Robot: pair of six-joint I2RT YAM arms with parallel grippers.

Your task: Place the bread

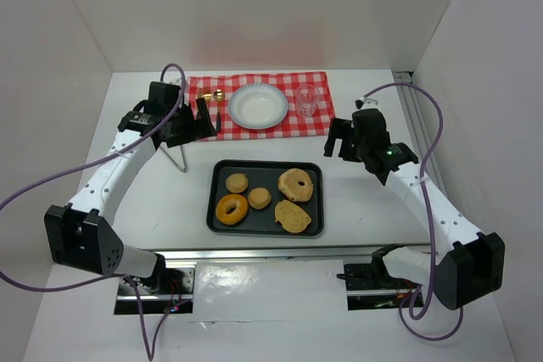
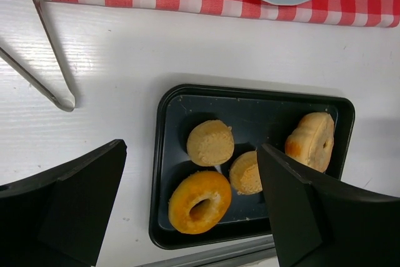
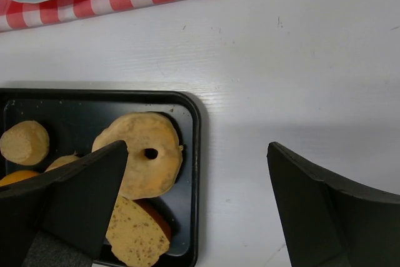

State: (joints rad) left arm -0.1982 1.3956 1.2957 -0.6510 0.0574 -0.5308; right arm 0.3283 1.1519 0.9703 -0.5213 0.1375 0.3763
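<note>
I see the white table (image 1: 356, 209) with both arms reaching over it. My left gripper (image 1: 206, 120) hangs at the left end of the red checked cloth (image 1: 204, 86), jaws spread wide and empty. My right gripper (image 1: 338, 140) hangs right of the cloth's near corner, also spread wide with nothing in it.

The cloth lies along the far side. Nearer me, at centre, sits the dark tray (image 1: 263, 171) with all the bread in it: a bagel (image 1: 295, 184) far right, a flat slice (image 1: 293, 216) near right, a glazed ring (image 1: 232, 208) near left, and two small rounds (image 1: 237, 182) (image 1: 260, 198).

The white plate (image 1: 258, 106) sits on the cloth, bare. Metal tongs (image 1: 174, 157) lie left of the tray. A clear glass (image 1: 306, 101) stands just right of the plate.
</note>
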